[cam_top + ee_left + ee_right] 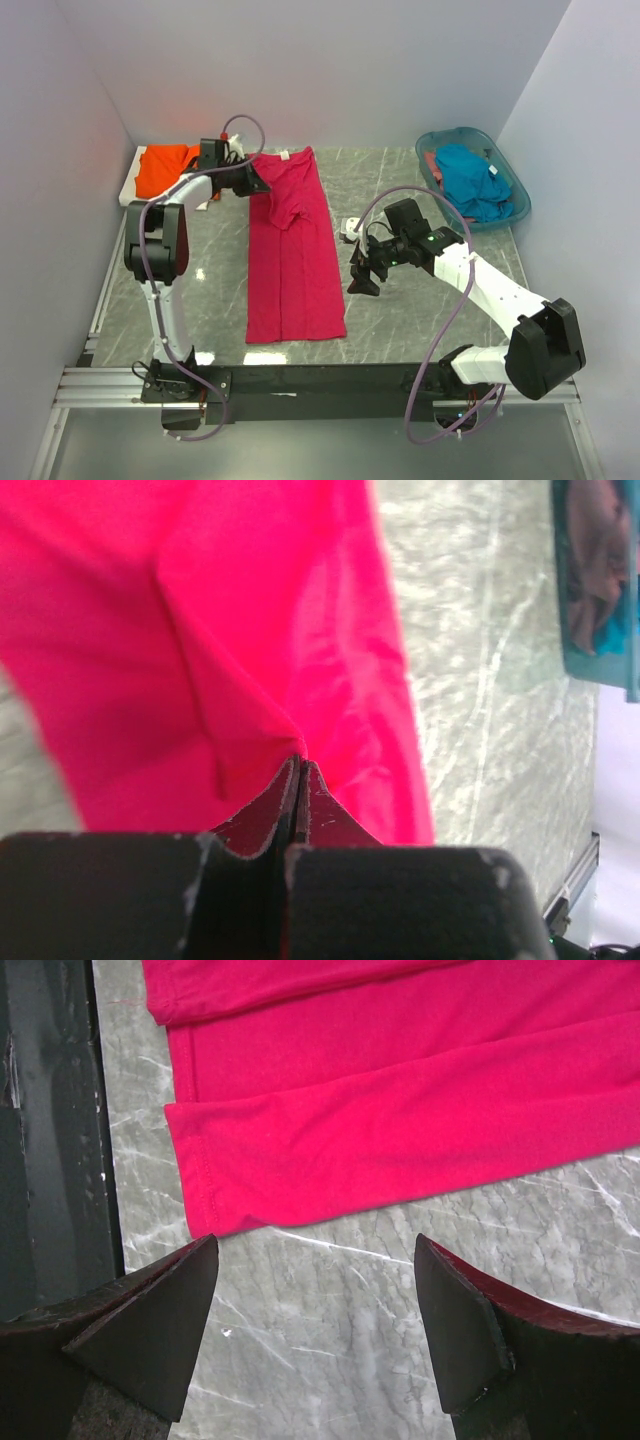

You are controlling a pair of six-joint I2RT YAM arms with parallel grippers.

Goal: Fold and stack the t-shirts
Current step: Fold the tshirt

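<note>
The left gripper [256, 184] is pinching the magenta-red t-shirt [295, 270] near its far end, while the right gripper [362, 272] is hovering spread wide just right of it.

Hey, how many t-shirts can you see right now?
3: magenta t-shirt in the middle, orange t-shirt far left, teal-blue t-shirt in the basket far right; more may hide there.
</note>
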